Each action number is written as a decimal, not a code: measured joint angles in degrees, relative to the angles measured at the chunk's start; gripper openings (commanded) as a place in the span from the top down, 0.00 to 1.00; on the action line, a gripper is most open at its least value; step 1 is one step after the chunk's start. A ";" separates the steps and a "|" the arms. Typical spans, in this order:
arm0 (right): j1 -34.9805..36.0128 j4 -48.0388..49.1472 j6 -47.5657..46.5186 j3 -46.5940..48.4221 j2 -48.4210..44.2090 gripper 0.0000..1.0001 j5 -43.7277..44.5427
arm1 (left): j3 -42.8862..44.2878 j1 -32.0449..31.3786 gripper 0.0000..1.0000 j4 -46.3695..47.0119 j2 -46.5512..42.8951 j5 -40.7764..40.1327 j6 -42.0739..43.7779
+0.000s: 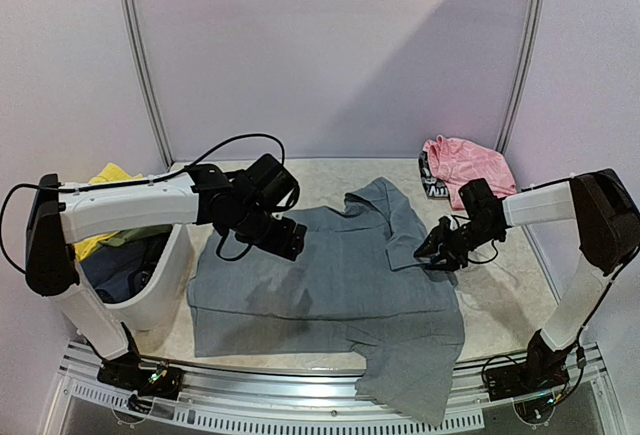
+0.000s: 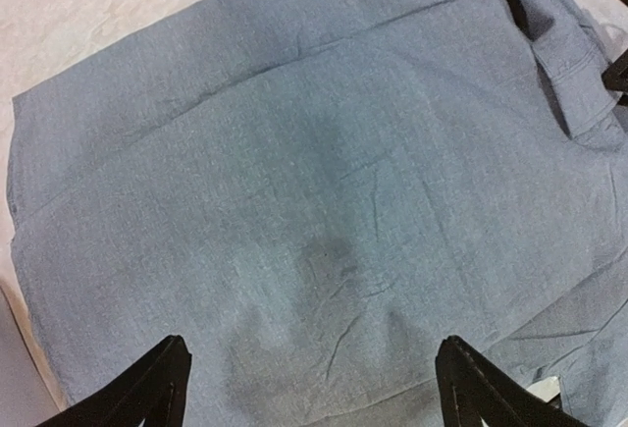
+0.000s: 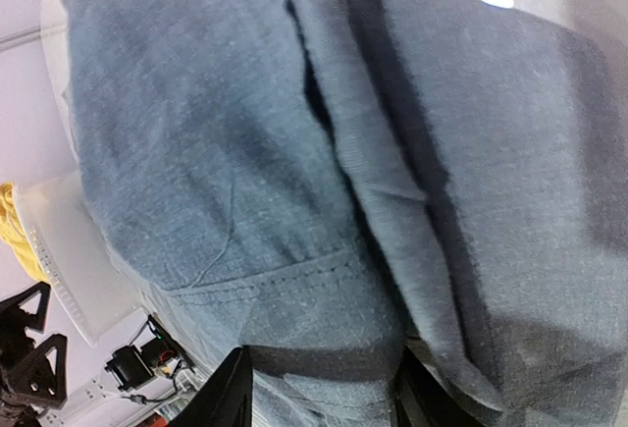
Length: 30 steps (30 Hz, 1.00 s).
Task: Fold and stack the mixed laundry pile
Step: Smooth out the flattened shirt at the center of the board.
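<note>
Because the grey shirt [image 1: 330,275] lies spread across the middle of the worktop [image 1: 500,300], it serves as the reference for every position below.

**Tool positions**
- The left tool [image 1: 283,235] hovers above the shirt's far-left body area. Its fingers [image 2: 157,388] are spread wide, with nothing between them. Judged from this pose, it is placed to take or pin the cloth on that side.
- The right tool [image 1: 432,253] sits at the shirt's right edge. Its jaws stand on either side of a doubled sleeve fold [image 3: 324,280]. Cloth fills the gap, but whether the jaws pinch it firmly cannot be told. The likely purpose is to carry that sleeve inward over the body panel.

**Edges and clearance**
- The shirt's near-right corner hangs over the near edge of the worktop and may drag if pulled.
- The white tub [image 1: 160,290] stands just beside the shirt's left hem and limits travel there. A yellow garment [image 1: 108,175] rests in it.
- The pink piece [image 1: 465,160] lies beyond the shirt's far-right corner, apart from it.
- Bare worktop shows to the right of the shirt and along its far side.
</note>
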 measured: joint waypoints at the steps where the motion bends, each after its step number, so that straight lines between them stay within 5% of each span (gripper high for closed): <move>1: 0.00 -0.07 -0.33 0.22 -0.02 0.65 -0.28 | 0.00 -0.02 0.12 -0.15 0.00 0.00 0.02; 9: 0.00 -2.71 -2.99 2.21 -0.02 0.99 -0.68 | 0.26 -0.02 0.13 -0.46 0.00 -0.17 0.04; 15: 0.02 -9.33 -5.29 10.10 -0.02 1.00 -0.42 | 0.35 -0.02 0.14 -0.46 0.00 -0.24 0.00; 19: 1.29 -14.88 -5.68 25.31 1.07 1.00 0.59 | 0.37 -0.04 0.15 -0.66 -0.26 -0.87 -0.37; 23: 5.03 -17.66 -5.44 54.40 11.52 1.00 1.16 | 0.37 -0.09 0.15 -1.42 -2.27 -1.95 -0.70; 25: 7.65 -16.33 -5.68 71.73 19.71 0.83 0.15 | 0.37 -0.09 0.15 -1.92 -3.82 -2.60 -0.83; 27: 10.73 -8.17 -5.25 88.15 29.00 0.20 -2.34 | 0.42 -0.09 0.15 -2.47 -5.14 -3.15 -0.85; 28: 11.87 -6.93 -5.14 89.24 29.75 0.03 -2.64 | 0.44 -0.09 0.15 -2.80 -5.66 -3.39 -0.83; 30: 14.21 0.15 -2.93 89.85 31.93 0.01 -3.98 | 0.44 -0.09 0.15 -3.41 -6.29 -3.74 -0.83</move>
